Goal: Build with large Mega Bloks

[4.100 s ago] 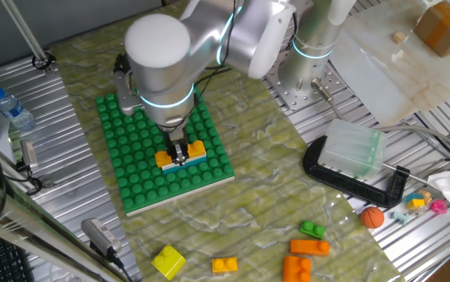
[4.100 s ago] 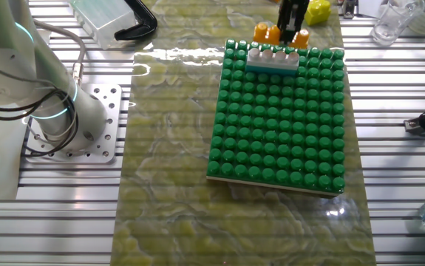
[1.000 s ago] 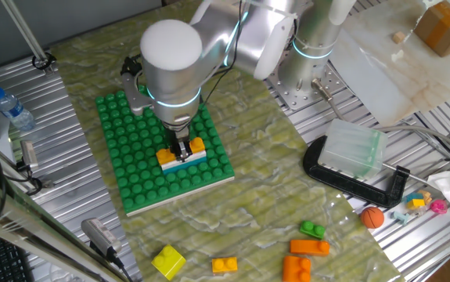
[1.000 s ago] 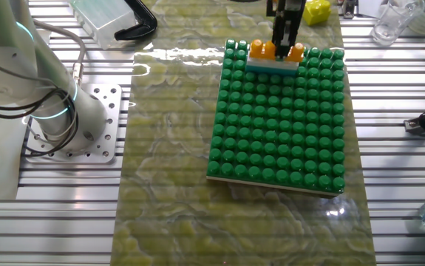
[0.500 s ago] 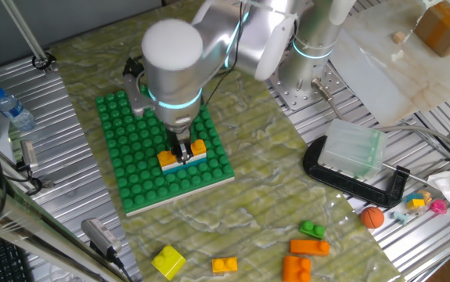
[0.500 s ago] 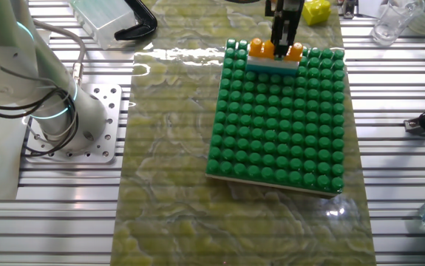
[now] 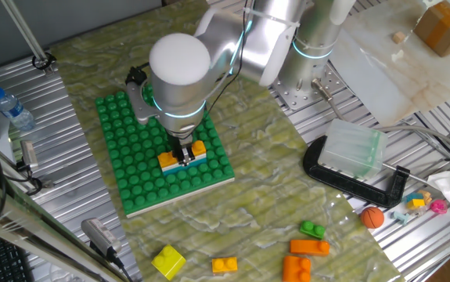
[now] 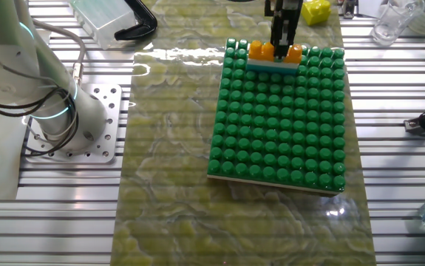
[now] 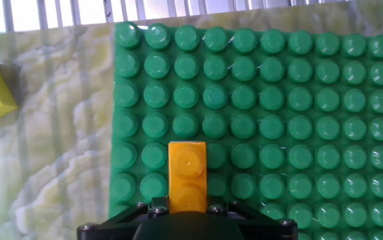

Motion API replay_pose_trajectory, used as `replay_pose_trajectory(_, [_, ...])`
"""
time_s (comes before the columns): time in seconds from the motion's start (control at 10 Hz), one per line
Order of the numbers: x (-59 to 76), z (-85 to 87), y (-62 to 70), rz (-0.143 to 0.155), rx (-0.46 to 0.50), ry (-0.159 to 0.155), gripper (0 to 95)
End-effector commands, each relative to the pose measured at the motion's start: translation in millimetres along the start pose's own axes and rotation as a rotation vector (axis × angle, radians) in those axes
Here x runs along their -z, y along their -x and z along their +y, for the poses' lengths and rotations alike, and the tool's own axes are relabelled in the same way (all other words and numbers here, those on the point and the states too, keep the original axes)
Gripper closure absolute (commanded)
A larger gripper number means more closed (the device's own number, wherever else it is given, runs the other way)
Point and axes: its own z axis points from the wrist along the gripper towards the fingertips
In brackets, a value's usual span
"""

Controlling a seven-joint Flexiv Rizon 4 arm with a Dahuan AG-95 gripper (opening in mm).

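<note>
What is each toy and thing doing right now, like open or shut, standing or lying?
pincer: shut on orange brick
orange brick: held, pressed on the white-teal brick
white-teal brick: stuck on baseplate
green baseplate: flat on table
yellow brick: loose on table
water bottle: standing upright, capped

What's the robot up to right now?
Gripper shut on orange brick. Brick sits on white-and-teal brick near edge of green baseplate. Nothing blocking.

Arm bent over, gripper (image 7: 185, 153) pointing straight down, fingers close together.
</note>
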Motion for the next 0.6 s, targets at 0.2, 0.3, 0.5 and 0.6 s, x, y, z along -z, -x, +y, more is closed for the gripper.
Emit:
replay_pose_trajectory(0.2, [-10.3,-3.9,0.1,-0.009,0.026,-0.011,95.0])
replay_pose_trajectory(0.3, [-13.7,-3.7,0.7,-0.008,0.027,0.001,95.0])
replay_pose_trajectory(0.5, [-19.3,-0.9,2.8,-0.005,0.030,-0.003,95.0])
replay_pose_trajectory(0.6, [-22.1,-2.2,3.5,-0.004,0.041,-0.007,95.0])
